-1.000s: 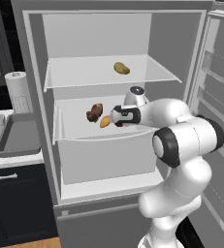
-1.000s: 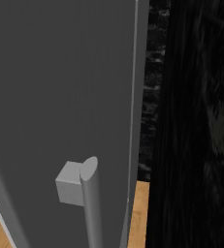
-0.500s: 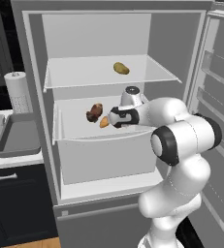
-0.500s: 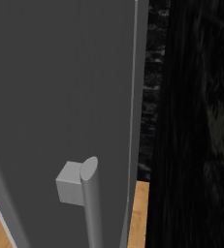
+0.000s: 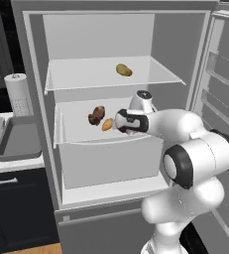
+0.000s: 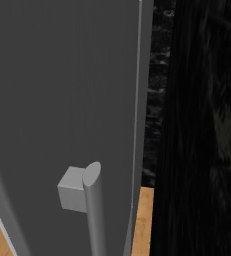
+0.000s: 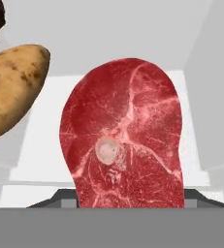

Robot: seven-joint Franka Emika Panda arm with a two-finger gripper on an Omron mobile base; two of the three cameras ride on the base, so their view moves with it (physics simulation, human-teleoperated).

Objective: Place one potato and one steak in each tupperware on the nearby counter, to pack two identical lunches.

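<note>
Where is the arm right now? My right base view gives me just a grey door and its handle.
Observer: The arm reaches into the open fridge, jaws at the middle shelf.
Operator: Holding anything?
Observer: The hand view has a raw red steak standing upright between the jaws, which look closed on it.
Operator: Any potatoes there?
Observer: One potato lies just beside the jaws; a second potato sits on the upper shelf.

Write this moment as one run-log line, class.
gripper: shut on raw red marbled steak | place: middle fridge shelf | beside: brown speckled potato
</note>
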